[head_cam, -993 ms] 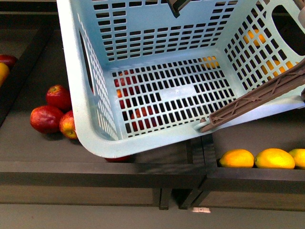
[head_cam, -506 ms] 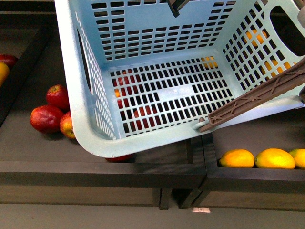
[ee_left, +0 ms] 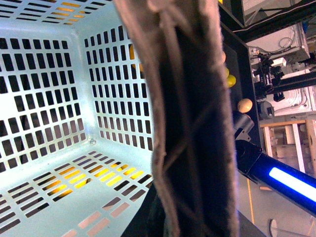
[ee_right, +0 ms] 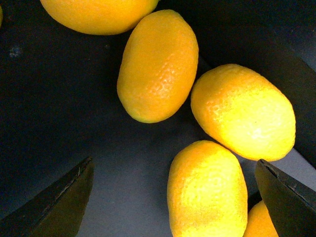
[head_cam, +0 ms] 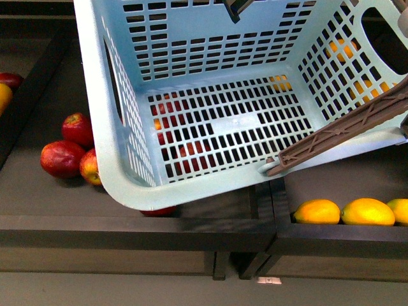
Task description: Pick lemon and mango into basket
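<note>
Between the right gripper's (ee_right: pixel 174 163) parted fingers (ee_right: pixel 59 202) lay a lemon (ee_right: pixel 207 195), nearer one tip than the other, its long axis crossing their closing line, while the empty basket (head_cam: pixel 127 159) hung well apart from them.

Barely anything, but the basket (head_cam: pixel 99 95) slid a hair toward the upper left of the frame over the last second. Its brown handle (head_cam: pixel 344 134) went along. Most of that drift happened early.
</note>
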{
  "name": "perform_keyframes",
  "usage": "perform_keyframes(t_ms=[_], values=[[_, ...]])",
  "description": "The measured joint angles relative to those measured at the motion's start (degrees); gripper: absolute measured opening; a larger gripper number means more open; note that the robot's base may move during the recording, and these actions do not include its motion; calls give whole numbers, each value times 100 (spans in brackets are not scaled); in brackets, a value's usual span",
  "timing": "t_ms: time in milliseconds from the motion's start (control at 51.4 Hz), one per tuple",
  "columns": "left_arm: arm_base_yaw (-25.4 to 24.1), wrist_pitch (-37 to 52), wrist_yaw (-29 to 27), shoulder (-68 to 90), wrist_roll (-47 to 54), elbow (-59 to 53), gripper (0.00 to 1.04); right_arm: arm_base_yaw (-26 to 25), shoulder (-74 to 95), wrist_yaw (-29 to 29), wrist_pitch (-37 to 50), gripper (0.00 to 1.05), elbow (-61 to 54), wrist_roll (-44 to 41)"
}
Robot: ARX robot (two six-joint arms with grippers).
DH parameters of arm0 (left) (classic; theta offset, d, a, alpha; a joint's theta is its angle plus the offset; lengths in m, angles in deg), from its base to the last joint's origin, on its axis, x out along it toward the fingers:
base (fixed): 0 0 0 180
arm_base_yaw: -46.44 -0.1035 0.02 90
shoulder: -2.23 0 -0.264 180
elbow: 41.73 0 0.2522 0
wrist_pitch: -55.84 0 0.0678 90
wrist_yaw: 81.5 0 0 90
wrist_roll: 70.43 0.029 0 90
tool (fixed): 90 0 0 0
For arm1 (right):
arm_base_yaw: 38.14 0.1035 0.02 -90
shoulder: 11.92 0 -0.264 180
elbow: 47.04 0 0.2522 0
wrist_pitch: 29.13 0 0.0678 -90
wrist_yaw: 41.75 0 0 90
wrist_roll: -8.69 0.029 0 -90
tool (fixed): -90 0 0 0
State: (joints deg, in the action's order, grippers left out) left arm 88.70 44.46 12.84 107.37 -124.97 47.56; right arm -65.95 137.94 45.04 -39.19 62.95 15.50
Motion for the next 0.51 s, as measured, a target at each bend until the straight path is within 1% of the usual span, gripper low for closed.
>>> perform_keyframes(t_ms=[117, 234, 506], values=[[0, 0, 4, 0, -2, 0, 5, 4, -22, 131, 70, 96, -273, 55], [0, 0, 2, 0, -2, 0, 5, -13, -70, 131, 94, 96, -511, 103], [0, 0, 2, 0, -2, 0, 5, -94, -101, 149, 11, 96, -487, 166]])
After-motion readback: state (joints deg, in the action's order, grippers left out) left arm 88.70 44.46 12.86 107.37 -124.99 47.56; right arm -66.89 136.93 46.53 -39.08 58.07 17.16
